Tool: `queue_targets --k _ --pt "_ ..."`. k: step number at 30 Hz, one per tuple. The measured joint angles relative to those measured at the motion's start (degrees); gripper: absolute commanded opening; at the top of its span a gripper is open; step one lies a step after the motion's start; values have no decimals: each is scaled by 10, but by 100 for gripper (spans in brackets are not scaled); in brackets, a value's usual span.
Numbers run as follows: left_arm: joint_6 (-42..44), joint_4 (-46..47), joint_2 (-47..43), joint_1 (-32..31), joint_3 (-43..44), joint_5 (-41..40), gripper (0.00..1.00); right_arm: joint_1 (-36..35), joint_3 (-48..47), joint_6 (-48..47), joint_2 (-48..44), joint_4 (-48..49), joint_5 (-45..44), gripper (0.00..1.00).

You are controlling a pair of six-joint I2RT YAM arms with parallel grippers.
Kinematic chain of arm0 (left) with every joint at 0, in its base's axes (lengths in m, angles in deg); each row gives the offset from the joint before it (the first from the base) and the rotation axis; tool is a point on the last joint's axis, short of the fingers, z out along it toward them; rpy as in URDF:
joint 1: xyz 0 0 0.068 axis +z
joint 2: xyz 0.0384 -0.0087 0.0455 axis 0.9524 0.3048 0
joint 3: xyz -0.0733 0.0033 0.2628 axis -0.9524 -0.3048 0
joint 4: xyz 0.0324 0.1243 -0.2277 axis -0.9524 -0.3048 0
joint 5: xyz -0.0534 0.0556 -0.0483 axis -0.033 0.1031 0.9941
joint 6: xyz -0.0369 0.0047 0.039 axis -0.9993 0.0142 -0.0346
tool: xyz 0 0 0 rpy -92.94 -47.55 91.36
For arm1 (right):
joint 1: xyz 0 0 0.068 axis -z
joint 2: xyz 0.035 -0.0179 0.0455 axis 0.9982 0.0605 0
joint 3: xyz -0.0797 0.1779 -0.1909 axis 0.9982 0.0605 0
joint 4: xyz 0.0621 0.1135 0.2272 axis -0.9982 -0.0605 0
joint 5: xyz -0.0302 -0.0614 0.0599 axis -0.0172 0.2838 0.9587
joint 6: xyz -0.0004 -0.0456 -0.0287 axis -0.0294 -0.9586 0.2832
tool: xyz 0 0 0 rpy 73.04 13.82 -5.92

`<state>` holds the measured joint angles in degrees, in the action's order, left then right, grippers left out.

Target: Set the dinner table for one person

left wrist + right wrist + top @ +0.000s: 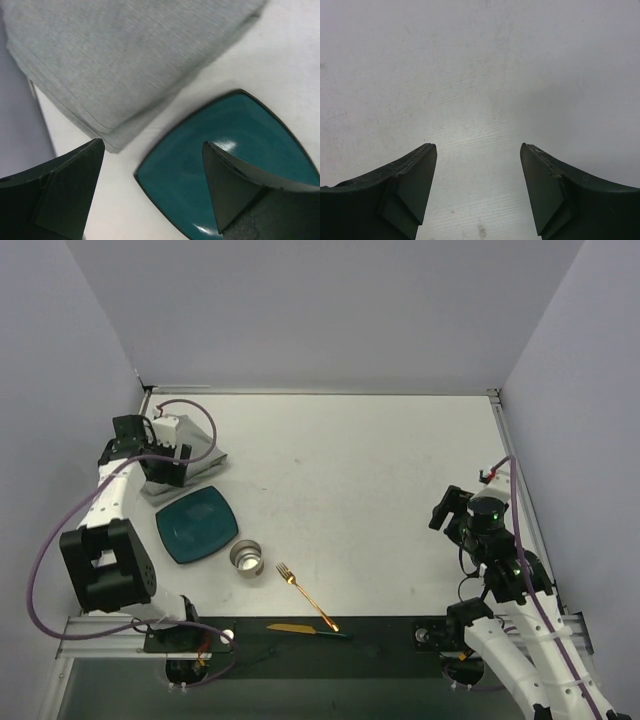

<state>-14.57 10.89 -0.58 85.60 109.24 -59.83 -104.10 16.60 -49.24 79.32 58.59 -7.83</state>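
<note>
Nothing looked laid yet; mat [125, 60], plate [196, 525], cup [247, 558], fork [305, 592], knife [300, 628] lay scattered on the worktop [380, 470]; left tool [153, 145] and right tool [477, 146] gaped empty.

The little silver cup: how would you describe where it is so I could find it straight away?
Start at the big white table and look at its near left part, where a dark teal square plate lies. Between that plate and the gold fork stands the silver cup. It is the only small, round, silvery thing there.
</note>
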Motion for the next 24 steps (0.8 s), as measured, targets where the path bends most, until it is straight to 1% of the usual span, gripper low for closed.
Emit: queue_targets --k 3,7,11,12,13,14,15,16,20,24 --pt "18 38 64 -10 31 -60 90 0 0 8 0 -1 3 69" --pt "63 70 131 -46 64 -124 90 0 0 11 4 -2 8 69" --pt "94 63 210 -75 112 -137 90 0 0 13 10 -2 9 68" --pt "98 55 229 -78 125 -130 87 0 0 13 12 -2 9 68" --pt "99 46 247 -79 136 -123 83 0 0 14 13 -2 9 68" --pt "99 37 263 -79 145 -115 73 0 0 15 15 -2 10 68" --pt "97 29 276 -79 152 -111 27 0 0 17 17 -2 12 68" --pt "93 22 289 -79 158 -111 0 0 0 18 20 -2 15 68" --pt "83 -20 327 -77 203 -103 0 0 0 23 25 -3 24 68" --pt "69 -75 322 -73 242 16 0 0 0 24 25 -3 28 68"
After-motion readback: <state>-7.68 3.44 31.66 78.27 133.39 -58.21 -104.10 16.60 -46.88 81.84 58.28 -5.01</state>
